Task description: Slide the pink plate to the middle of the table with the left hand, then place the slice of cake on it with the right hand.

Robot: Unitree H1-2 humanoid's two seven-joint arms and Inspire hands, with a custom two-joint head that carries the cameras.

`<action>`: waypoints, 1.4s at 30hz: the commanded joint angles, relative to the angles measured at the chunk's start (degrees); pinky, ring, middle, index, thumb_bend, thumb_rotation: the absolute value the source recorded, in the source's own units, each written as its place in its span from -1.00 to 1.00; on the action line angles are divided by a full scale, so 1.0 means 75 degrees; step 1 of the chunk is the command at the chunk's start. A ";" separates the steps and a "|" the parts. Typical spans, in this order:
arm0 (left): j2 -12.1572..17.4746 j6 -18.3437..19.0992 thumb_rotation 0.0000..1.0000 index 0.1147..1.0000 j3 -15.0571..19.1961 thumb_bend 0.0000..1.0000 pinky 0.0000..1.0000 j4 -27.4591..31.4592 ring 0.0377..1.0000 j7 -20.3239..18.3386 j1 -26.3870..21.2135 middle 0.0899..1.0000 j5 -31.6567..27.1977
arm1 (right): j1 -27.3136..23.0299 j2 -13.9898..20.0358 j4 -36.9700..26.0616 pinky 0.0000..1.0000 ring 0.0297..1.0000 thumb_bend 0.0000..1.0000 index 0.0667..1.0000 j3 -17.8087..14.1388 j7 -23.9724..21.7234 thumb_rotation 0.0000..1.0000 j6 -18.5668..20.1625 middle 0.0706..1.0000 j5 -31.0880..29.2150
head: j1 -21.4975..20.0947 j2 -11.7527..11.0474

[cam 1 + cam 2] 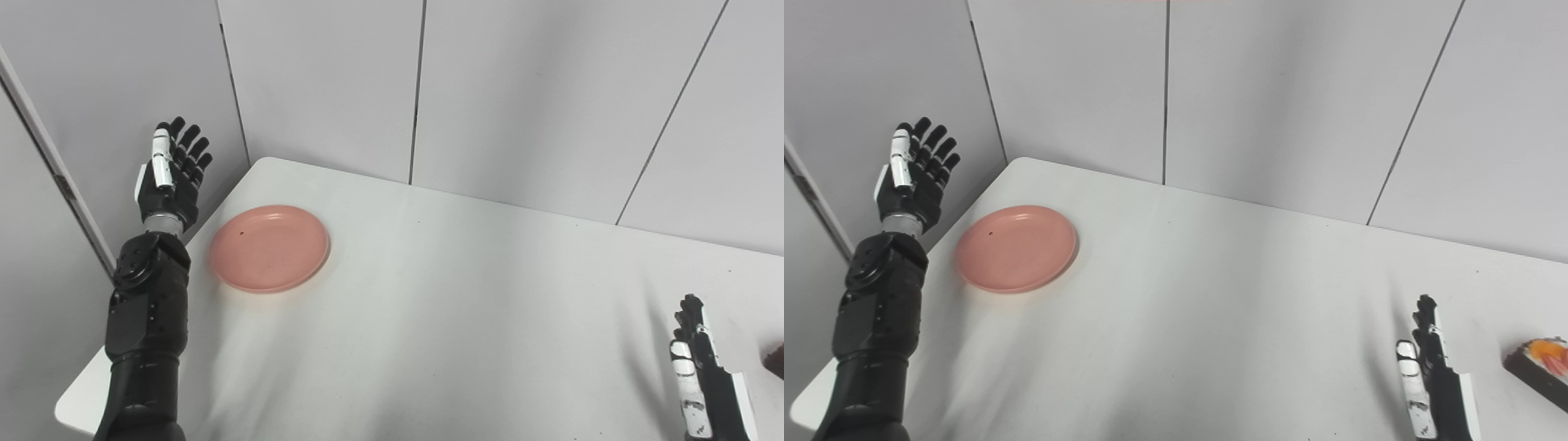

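Note:
The pink plate lies empty on the white table near its far left corner. My left hand is open, fingers straight and pointing up, raised beside the table's left edge, to the left of the plate and apart from it. My right hand is open and empty, low over the table at the bottom right. The slice of cake, dark with an orange and white top, lies on the table just right of my right hand, cut off by the picture's edge. Only its dark corner shows in the left eye view.
Grey wall panels stand right behind the table's far edge and along its left side. The table's rounded near left corner shows beside my left forearm.

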State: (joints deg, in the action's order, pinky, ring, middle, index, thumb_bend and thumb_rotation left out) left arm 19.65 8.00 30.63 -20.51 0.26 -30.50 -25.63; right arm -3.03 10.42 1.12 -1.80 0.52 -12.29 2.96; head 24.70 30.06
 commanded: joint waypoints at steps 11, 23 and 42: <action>0.0353 -0.0196 1.00 0.83 0.0298 -0.23 0.98 -0.0212 0.90 0.0128 -0.0202 0.87 -0.0203 | 0.0436 0.0089 0.0178 1.00 1.00 -0.43 1.00 -0.0091 -0.0168 1.00 0.0286 1.00 -0.0035 | 0.0032 0.0039; 0.0344 -0.0260 1.00 0.80 0.0304 -0.27 0.91 -0.0673 0.88 0.0119 -0.0043 0.85 -0.0225 | 0.0443 0.0077 0.0093 1.00 1.00 -0.45 1.00 -0.0137 -0.0229 1.00 0.0398 1.00 -0.0118 | 0.0073 0.0072; 0.0183 -0.0440 1.00 0.82 0.0088 -0.28 0.95 -0.1618 0.88 -0.0442 0.0129 0.85 -0.0436 | 0.0460 0.0058 0.0035 1.00 1.00 -0.42 1.00 -0.0186 -0.0267 1.00 0.0413 1.00 -0.0090 | 0.0032 0.0167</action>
State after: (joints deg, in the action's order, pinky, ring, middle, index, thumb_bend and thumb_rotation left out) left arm 20.07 6.90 31.73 -33.17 -1.46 -28.62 -28.30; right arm -2.24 10.68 -0.11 -2.82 -1.38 -9.54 2.52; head 24.96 31.29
